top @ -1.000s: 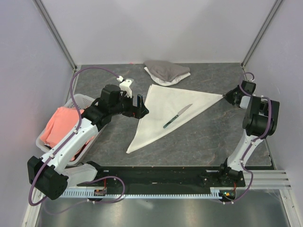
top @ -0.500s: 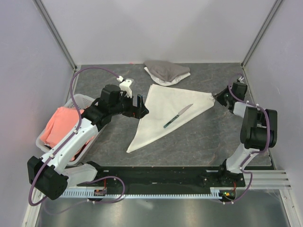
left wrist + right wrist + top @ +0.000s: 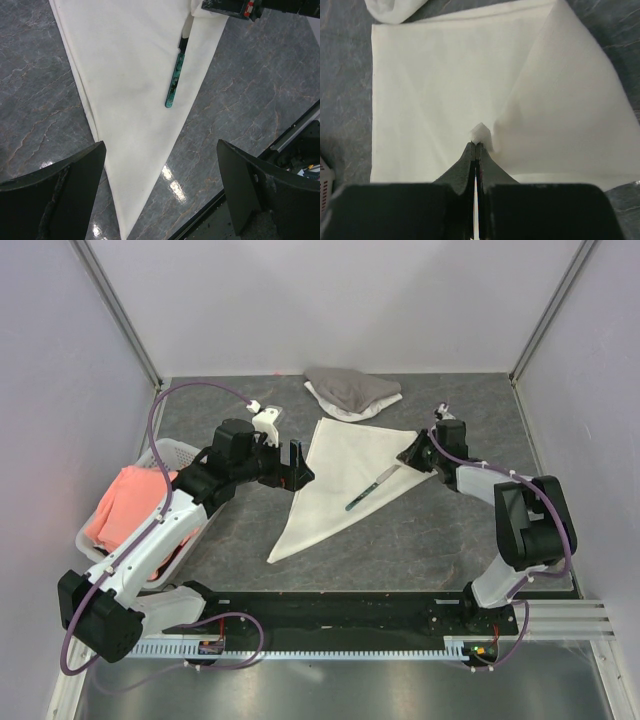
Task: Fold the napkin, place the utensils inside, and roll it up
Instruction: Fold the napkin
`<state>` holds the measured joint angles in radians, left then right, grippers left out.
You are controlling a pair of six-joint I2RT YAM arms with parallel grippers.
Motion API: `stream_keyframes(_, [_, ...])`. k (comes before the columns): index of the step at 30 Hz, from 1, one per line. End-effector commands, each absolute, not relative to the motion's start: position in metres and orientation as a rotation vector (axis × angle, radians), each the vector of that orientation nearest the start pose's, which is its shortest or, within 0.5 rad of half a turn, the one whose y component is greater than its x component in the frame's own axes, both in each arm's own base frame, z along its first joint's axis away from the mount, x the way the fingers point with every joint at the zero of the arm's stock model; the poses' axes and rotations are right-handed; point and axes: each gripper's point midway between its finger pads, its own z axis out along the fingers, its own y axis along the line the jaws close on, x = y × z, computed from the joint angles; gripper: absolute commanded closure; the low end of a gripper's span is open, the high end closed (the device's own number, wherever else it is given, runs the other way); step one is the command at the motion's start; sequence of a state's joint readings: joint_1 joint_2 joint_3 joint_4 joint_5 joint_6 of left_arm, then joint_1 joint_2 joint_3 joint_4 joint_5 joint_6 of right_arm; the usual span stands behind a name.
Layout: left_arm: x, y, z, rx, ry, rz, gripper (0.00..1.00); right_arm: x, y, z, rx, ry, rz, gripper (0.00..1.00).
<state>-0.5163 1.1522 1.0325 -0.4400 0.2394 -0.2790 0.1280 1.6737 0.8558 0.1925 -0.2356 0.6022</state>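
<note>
Grey table (image 3: 430,530), napkin (image 3: 338,472), white basket (image 3: 171,452) holding pink cloth (image 3: 125,504)

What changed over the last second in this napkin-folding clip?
The right gripper, shut on the right corner of the cream-white cloth napkin, carried that corner leftward, folding it over toward the slim dark knife. The open left gripper, the knife and the grey-and-white cloth heap stayed put.
</note>
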Motion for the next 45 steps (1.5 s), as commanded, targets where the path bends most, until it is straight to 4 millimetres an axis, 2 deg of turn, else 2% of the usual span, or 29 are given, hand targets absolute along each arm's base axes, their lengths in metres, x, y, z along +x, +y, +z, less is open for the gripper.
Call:
stream_keyframes(1, [0.278,-0.218,0.235,0.443,2.106,-0.718,0.01,0.408,0.143,0.082,0.313,2.215,0.695,1.0])
stream_keyframes(8, [0.277,-0.218,0.236,0.442,2.102,-0.72,0.01,0.382,0.194,0.081,0.22,2.25,0.77,1.0])
stream_keyframes(14, [0.276,-0.217,0.236,0.443,2.102,-0.721,0.01,0.362,0.222,0.068,0.156,2.297,0.782,1.0])
stream_keyframes(20, [0.276,-0.217,0.238,0.442,2.097,-0.722,0.01,0.345,0.237,0.06,0.117,2.328,0.791,1.0])
stream_keyframes(28, [0.275,-0.218,0.237,0.442,2.099,-0.728,0.01,0.329,0.242,0.047,0.105,2.366,0.766,1.0])
stream_keyframes(32, [0.275,-0.218,0.237,0.441,2.102,-0.729,0.01,0.326,0.245,0.049,0.097,2.365,0.773,1.0])
stream_keyframes(35, [0.276,-0.218,0.237,0.441,2.102,-0.729,0.01,0.325,0.247,0.054,0.086,2.358,0.78,0.89])
stream_keyframes(36, [0.276,-0.218,0.237,0.441,2.1,-0.729,0.01,0.325,0.247,0.058,0.082,2.349,0.782,0.8])
stream_keyframes(38, [0.276,-0.218,0.235,0.439,2.108,-0.725,0.01,0.325,0.249,0.064,0.063,2.336,0.791,0.7])
stream_keyframes(42, [0.277,-0.217,0.236,0.432,2.105,-0.721,0.01,0.321,0.255,0.097,-0.031,2.24,0.841,0.5])
stream_keyframes(44, [0.277,-0.217,0.235,0.426,2.108,-0.722,0.01,0.316,0.26,0.109,-0.085,2.211,0.862,0.45])
stream_keyframes(45, [0.276,-0.217,0.236,0.426,2.102,-0.727,0.01,0.313,0.261,0.117,-0.128,2.186,0.864,0.37])
